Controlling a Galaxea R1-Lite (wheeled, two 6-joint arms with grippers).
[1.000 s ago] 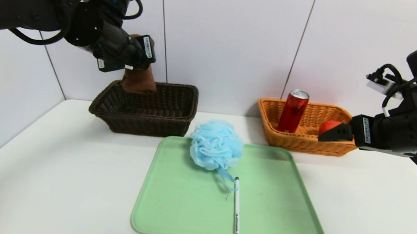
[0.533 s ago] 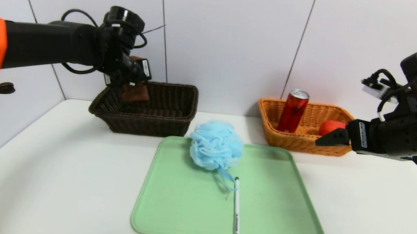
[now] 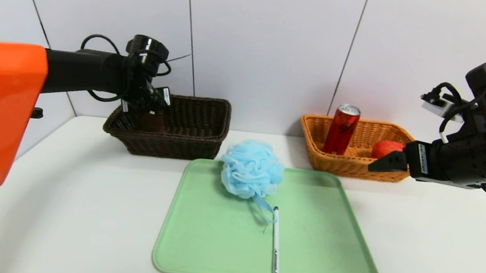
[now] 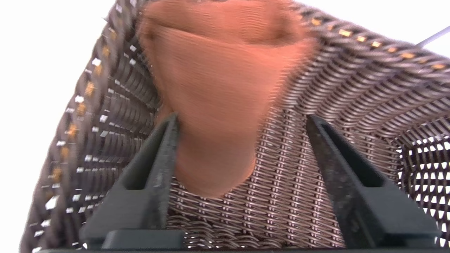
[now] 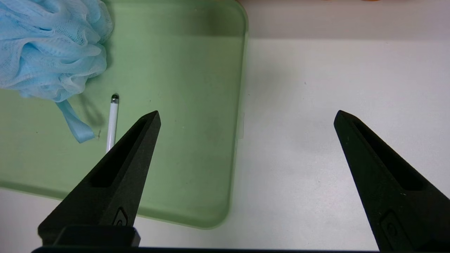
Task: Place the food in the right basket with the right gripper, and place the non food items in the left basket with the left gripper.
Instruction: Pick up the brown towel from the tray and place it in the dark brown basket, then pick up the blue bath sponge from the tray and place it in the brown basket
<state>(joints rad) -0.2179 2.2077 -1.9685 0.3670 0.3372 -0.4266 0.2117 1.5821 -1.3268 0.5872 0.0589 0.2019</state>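
Observation:
My left gripper (image 3: 152, 110) (image 4: 242, 117) reaches down inside the dark brown basket (image 3: 189, 142) (image 4: 351, 88). Its jaws stand open; the rolled brown towel (image 3: 151, 121) (image 4: 218, 88) rests against one finger, with a clear gap to the other, over the basket floor. The light-blue bath sponge (image 3: 251, 168) (image 5: 49, 52) and the white pen (image 3: 275, 242) (image 5: 113, 119) lie on the green tray (image 3: 215, 241) (image 5: 182, 105). The red can (image 3: 341, 129) and the apple (image 3: 385, 148) sit in the orange-tan basket (image 3: 347, 166). My right gripper (image 3: 378, 164) (image 5: 248, 113) hovers open and empty beside that basket.
Both baskets stand against the white back wall, the dark one left and the tan one right. The tray fills the middle of the white table. Bare tabletop lies on either side of the tray and below my right gripper.
My left arm has carried the towel down from above the dark basket into it, and its jaws now stand apart. The right gripper has barely shifted.

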